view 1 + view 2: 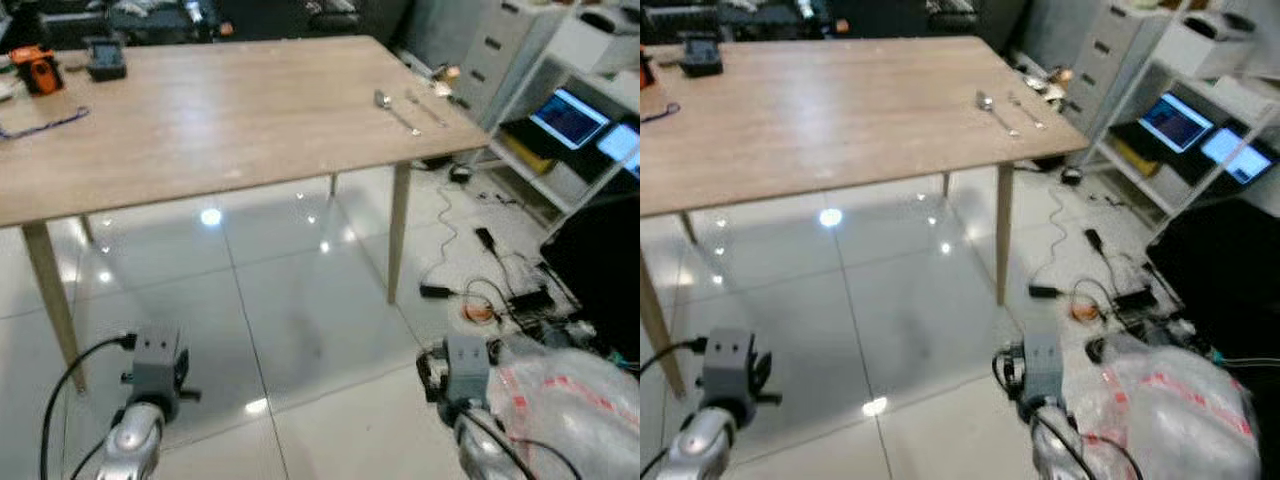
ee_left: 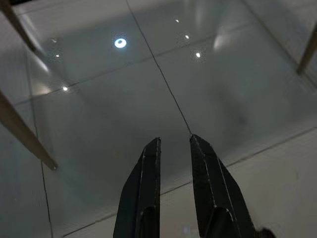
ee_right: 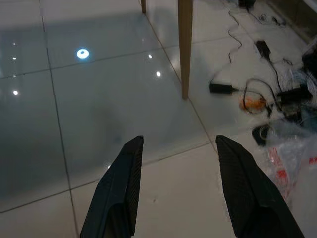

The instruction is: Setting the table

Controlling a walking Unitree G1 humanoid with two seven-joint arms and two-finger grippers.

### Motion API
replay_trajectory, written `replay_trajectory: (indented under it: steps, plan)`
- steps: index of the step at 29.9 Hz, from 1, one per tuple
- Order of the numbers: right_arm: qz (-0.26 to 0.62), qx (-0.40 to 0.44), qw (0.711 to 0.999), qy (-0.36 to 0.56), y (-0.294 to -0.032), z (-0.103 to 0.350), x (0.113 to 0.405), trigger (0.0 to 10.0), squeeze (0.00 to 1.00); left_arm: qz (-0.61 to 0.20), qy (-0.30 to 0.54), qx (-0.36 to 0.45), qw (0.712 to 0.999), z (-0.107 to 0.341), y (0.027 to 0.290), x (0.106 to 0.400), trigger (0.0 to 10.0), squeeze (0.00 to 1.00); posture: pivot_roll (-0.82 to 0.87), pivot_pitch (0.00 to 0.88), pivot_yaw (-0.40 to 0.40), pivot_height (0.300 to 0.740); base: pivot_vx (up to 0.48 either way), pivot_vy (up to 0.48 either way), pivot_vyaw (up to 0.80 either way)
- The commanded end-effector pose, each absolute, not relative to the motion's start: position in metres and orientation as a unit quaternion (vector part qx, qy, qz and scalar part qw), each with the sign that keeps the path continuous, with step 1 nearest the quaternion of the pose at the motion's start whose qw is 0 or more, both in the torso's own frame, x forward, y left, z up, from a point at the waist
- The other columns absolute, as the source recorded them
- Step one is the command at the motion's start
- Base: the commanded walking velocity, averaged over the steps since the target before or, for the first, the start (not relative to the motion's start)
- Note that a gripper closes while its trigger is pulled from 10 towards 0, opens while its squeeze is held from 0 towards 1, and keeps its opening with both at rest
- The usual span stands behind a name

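Note:
A light wooden table [image 1: 220,130] stands ahead of me. Near its front right corner lie a metal spoon [image 1: 384,101] and a fork [image 1: 426,108], side by side. Both arms hang low in front of the table, over the glossy tiled floor. The left arm [image 1: 152,375] is at the lower left and the right arm [image 1: 466,368] at the lower right. My left gripper [image 2: 174,141] points at bare tiles, its fingers close together with nothing between them. My right gripper [image 3: 179,141] is open and empty, aimed at the floor near a table leg [image 3: 184,49].
An orange device [image 1: 38,70], a dark box [image 1: 105,58] and a blue cord [image 1: 45,125] lie on the table's far left. Cables and chargers [image 1: 485,290] litter the floor on the right beside a plastic bag [image 1: 570,400]. Behind them are a shelf with lit screens [image 1: 570,118] and grey drawers [image 1: 500,50].

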State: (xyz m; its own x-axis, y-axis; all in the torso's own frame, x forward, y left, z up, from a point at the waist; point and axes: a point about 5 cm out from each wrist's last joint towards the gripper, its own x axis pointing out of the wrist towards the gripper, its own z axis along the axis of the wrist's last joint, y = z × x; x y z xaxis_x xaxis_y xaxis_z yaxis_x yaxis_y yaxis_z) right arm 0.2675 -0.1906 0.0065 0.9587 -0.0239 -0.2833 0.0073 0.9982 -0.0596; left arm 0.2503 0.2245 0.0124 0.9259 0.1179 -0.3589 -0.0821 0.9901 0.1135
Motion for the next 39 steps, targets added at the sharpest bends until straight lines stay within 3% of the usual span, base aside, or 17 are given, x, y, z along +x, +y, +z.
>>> replay_trajectory:
  steps: [1,7,10,12,19,36,39]
  plan:
    - [-0.021,-0.012,0.99,0.139,-0.193,0.01,0.268,10.0,0.0,0.05,0.149,0.058,0.986,0.033,0.225,0.259,10.0,0.0,-0.03,0.062,0.017,0.74,0.0,0.0,-0.79]
    - [-0.03,0.014,0.996,0.084,-0.19,0.037,0.286,10.0,0.0,0.056,0.08,0.037,0.995,0.074,0.228,0.277,10.0,0.0,-0.02,0.062,0.02,0.74,0.0,0.0,-0.79]
    - [-0.037,0.039,0.998,0.026,-0.187,0.069,0.303,10.0,0.0,0.06,0.017,0.043,0.997,0.109,0.231,0.29,10.0,0.0,-0.02,0.064,0.021,0.74,0.0,0.0,-0.79]
    - [-0.045,0.074,0.994,-0.059,-0.184,0.113,0.318,10.0,0.0,0.074,-0.048,0.076,0.993,0.146,0.233,0.302,10.0,0.0,-0.01,0.062,0.021,0.74,0.0,0.0,-0.59]
    - [-0.019,0.089,0.979,-0.182,-0.169,0.187,0.327,10.0,0.0,0.07,-0.119,0.085,0.987,0.197,0.224,0.312,10.0,0.0,-0.01,0.061,0.021,0.74,0.401,0.0,-0.06]
    - [-0.019,0.095,0.984,-0.15,-0.165,0.186,0.318,10.0,0.0,0.052,-0.098,0.086,0.99,0.195,0.211,0.306,10.0,0.0,-0.01,0.066,0.024,0.74,0.48,0.0,0.0]
    - [-0.032,0.098,0.985,-0.136,-0.169,0.182,0.319,10.0,0.0,0.048,-0.094,0.086,0.991,0.194,0.21,0.305,10.0,0.0,0.0,0.065,0.025,0.74,0.48,0.0,-0.8]
